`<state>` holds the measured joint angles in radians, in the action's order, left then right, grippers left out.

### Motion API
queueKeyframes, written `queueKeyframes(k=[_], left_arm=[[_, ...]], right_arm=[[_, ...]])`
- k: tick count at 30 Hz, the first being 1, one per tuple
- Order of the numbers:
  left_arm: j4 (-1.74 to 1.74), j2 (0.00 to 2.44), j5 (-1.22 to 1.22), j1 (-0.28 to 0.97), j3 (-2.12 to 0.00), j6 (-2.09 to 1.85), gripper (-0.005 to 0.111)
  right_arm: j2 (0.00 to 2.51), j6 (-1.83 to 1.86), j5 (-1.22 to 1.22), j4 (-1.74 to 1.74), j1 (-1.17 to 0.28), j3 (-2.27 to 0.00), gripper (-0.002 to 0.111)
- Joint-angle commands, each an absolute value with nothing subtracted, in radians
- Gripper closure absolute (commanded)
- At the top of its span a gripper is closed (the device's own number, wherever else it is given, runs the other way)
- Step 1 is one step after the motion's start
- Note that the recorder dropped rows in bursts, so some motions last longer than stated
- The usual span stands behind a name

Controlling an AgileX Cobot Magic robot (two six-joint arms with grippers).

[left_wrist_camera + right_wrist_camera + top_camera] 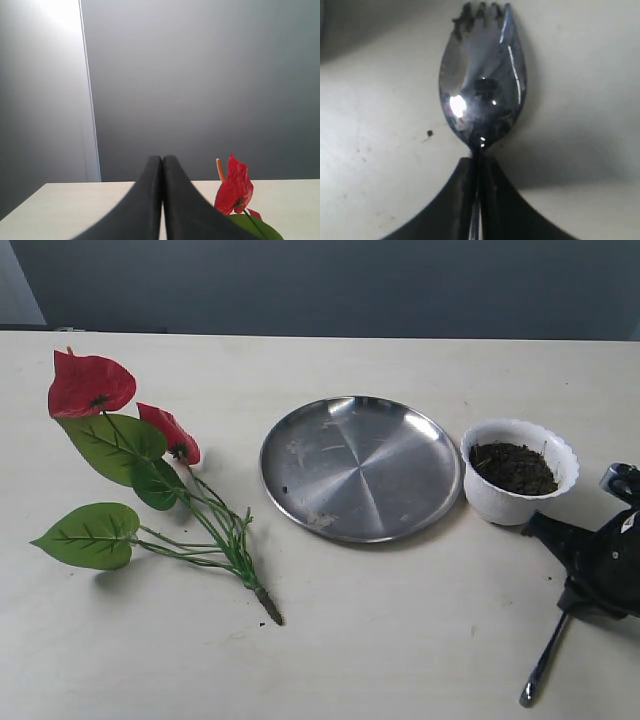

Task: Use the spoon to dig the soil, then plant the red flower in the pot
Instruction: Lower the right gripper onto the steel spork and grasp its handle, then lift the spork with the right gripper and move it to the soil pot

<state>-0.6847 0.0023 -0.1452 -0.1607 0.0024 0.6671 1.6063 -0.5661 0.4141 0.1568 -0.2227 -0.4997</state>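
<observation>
The right gripper (479,167) is clamped on the neck of the spoon (481,80), light, stiff and slippery, while the left gripper (162,165) has its jaws together.

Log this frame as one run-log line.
phase: spoon picked | right end effector: shut on spoon | left end effector: shut, empty | red flower: lying on table | soil: in pot | plate: empty
</observation>
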Motion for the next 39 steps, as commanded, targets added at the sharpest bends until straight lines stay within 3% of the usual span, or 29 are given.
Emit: queueKeyframes(k=[1, 19, 31, 39], left_arm=[[-0.678, 0.000, -0.150, -0.156, 0.000, 0.670, 0.106], [-0.678, 0.000, -0.150, -0.156, 0.000, 0.670, 0.106], [-0.678, 0.000, -0.150, -0.156, 0.000, 0.670, 0.106], [-0.678, 0.000, -0.150, -0.156, 0.000, 0.670, 0.106]], right_arm=[[1.520, -0.562, 0.479, 0.103, -0.223, -0.474, 0.109], [1.145, -0.570, 0.586, -0.304, -0.221, -0.545, 0.109], [1.087, 0.114, 0.575, -0.471, -0.233, -0.745, 0.109], [1.120, 0.315, 0.568, -0.836, -0.436, -0.736, 0.109]])
